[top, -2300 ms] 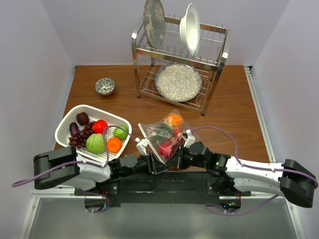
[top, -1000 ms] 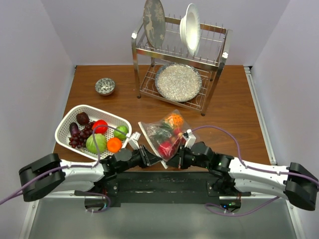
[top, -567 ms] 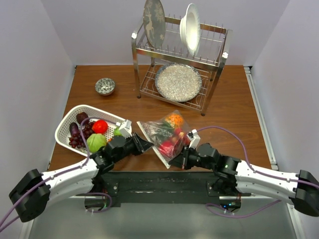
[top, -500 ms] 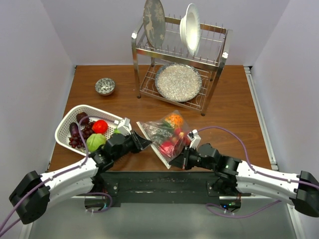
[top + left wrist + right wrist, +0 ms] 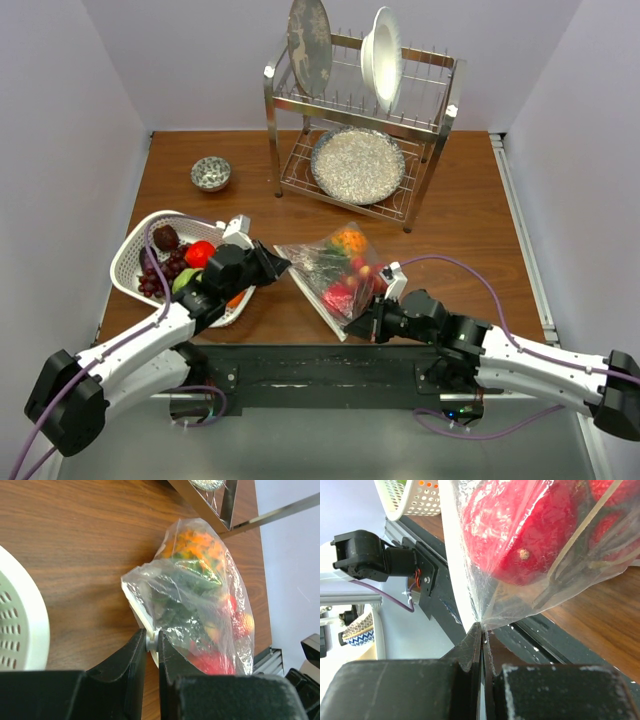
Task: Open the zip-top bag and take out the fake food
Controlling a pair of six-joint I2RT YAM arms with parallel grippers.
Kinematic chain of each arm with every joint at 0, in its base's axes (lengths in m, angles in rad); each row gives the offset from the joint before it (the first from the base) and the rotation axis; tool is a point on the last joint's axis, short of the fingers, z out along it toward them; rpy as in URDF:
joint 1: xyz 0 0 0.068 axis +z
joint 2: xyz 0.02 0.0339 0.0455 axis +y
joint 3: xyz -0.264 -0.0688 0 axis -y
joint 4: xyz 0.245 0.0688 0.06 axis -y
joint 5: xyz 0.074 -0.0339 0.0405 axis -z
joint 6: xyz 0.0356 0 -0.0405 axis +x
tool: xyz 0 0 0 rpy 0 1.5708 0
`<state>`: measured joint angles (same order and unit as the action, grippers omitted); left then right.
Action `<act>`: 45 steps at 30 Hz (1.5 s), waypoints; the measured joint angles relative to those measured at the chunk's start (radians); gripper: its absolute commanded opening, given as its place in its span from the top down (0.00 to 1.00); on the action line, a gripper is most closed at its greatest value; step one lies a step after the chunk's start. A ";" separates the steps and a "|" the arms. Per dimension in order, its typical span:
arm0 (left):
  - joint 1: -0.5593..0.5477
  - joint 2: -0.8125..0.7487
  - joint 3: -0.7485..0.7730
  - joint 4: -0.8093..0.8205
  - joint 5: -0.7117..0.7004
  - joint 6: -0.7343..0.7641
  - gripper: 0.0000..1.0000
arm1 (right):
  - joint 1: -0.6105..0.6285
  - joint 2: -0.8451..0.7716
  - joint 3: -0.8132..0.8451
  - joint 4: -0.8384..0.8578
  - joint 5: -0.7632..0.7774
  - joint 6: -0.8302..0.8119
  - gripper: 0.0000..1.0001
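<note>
The zip-top bag point(image 5: 330, 272) is clear, crinkled film. It lies on the brown wood-grain table point(image 5: 470, 230) close to the middle of the near edge, with its white zip strip along the side facing the table's left edge. The fake food point(image 5: 197, 545) shows through the film: a knobbly orange piece at the far end, dark green leafy bits in the middle and glossy red rounded fruits at the near end (1 dimpled red piece fills much of the right wrist view).

The left gripper point(image 5: 152, 640) has its 2 black fingers nearly pressed together, pinching the zip strip at the bag's left side. The right gripper point(image 5: 481, 630) has its fingers squeezed tight on a fold of film at the bag's near corner, just above the table's near edge.

The white slotted basket point(image 5: 128, 250), heaped with rounded fruit, sits just left of the bag toward the near-left corner, partly under the left arm. A 2-tier steel wire dish rack point(image 5: 350, 113) stands by the far edge, well apart from the bag, and a small bowl point(image 5: 211, 173) sits toward the far-left corner. Bare wood lies between the bag and the right edge.
</note>
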<state>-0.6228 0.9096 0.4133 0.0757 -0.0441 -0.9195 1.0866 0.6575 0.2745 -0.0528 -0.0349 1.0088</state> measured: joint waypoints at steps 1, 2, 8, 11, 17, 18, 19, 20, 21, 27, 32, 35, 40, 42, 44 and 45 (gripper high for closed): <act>0.003 0.002 0.003 -0.003 -0.001 0.002 0.84 | 0.000 -0.004 0.000 -0.005 0.000 -0.001 1.00; 0.009 0.003 0.008 -0.009 0.000 0.008 0.84 | 0.000 -0.006 0.000 -0.008 0.000 -0.001 1.00; 0.035 0.017 0.054 -0.063 -0.001 0.054 0.86 | 0.000 -0.018 0.000 -0.031 0.000 -0.006 1.00; 0.047 0.027 0.092 -0.086 0.000 0.087 0.87 | 0.000 -0.019 0.000 -0.040 0.001 -0.008 1.00; 0.064 0.054 0.146 -0.110 0.008 0.132 0.99 | 0.000 -0.018 0.011 -0.060 0.003 -0.018 0.91; 0.066 0.059 0.154 -0.116 0.014 0.138 1.00 | 0.000 -0.017 0.016 -0.066 0.003 -0.024 0.85; 0.066 0.063 0.161 -0.122 0.019 0.145 1.00 | 0.000 -0.013 0.028 -0.081 0.008 -0.032 0.79; 0.066 0.068 0.171 -0.130 0.021 0.150 1.00 | 0.000 -0.008 0.045 -0.100 0.011 -0.043 0.68; 0.068 0.072 0.180 -0.138 0.023 0.155 1.00 | 0.002 0.001 0.067 -0.122 0.014 -0.059 0.63; 0.073 0.082 0.237 -0.177 0.058 0.184 1.00 | 0.008 0.125 0.313 -0.245 0.023 -0.214 0.36; 0.073 0.081 0.245 -0.198 0.090 0.198 1.00 | 0.052 0.274 0.507 -0.292 0.101 -0.356 0.29; 0.073 0.081 0.245 -0.214 0.103 0.203 1.00 | 0.111 0.433 0.625 -0.339 0.203 -0.442 0.26; 0.073 0.081 0.245 -0.224 0.117 0.207 1.00 | 0.196 0.665 0.753 -0.438 0.376 -0.536 0.25; 0.073 0.081 0.245 -0.225 0.121 0.207 1.00 | 0.216 0.737 0.788 -0.467 0.437 -0.559 0.25; 0.073 0.081 0.245 -0.227 0.122 0.207 1.00 | 0.225 0.779 0.804 -0.488 0.475 -0.575 0.26; 0.073 0.081 0.245 -0.227 0.123 0.208 1.00 | 0.229 0.797 0.811 -0.500 0.497 -0.583 0.28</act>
<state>-0.5495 0.9909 0.6586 -0.1513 0.0788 -0.7120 1.3159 1.4544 1.0851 -0.5526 0.4618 0.4259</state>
